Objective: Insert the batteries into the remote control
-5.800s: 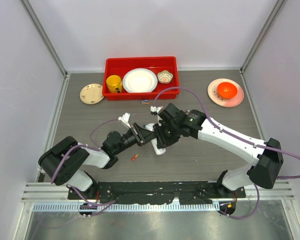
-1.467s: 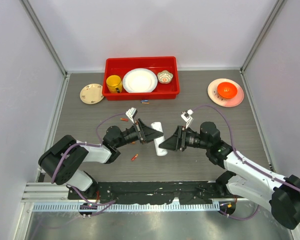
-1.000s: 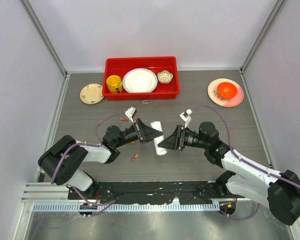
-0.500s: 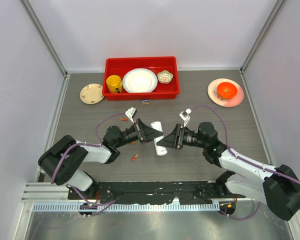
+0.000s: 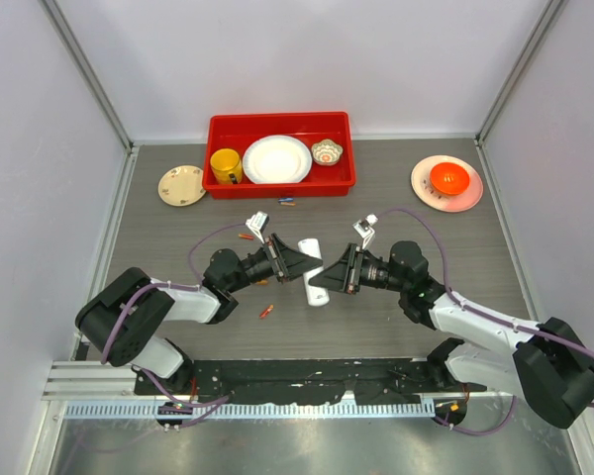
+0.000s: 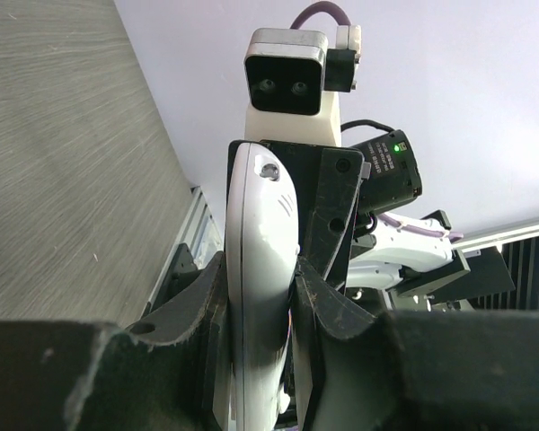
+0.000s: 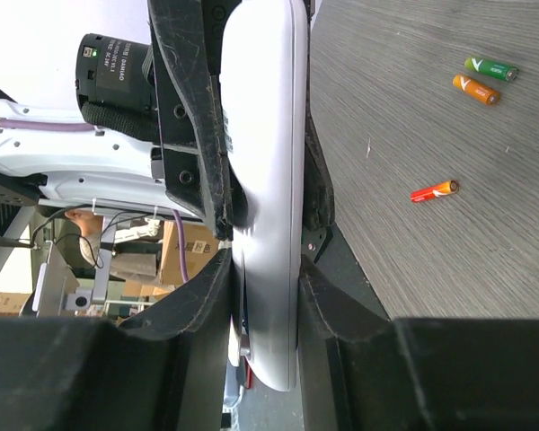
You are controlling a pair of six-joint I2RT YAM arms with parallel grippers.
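Note:
The white remote control (image 5: 315, 294) is held off the table between both arms, standing on edge. My left gripper (image 5: 305, 259) is shut on it from the left, and the left wrist view shows its jaws pressed on both faces of the remote (image 6: 256, 233). My right gripper (image 5: 322, 279) is shut on the same remote (image 7: 265, 162) from the right. Loose batteries lie on the table: an orange-red one (image 5: 266, 312), one (image 5: 245, 237) behind the left arm, and a few (image 5: 287, 202) by the tray. The right wrist view shows a green battery (image 7: 490, 68), an orange one (image 7: 476, 89) and a red one (image 7: 433, 190).
A red tray (image 5: 280, 124) at the back holds a yellow mug (image 5: 225, 164), a white plate (image 5: 277, 158) and a small bowl (image 5: 327, 151). A beige plate (image 5: 182, 185) lies left of it. A pink plate (image 5: 424, 193) with an orange bowl (image 5: 449, 177) sits back right.
My right gripper has crept left over the last second and a half and now clamps the remote. The left gripper has kept hold of the remote, almost still.

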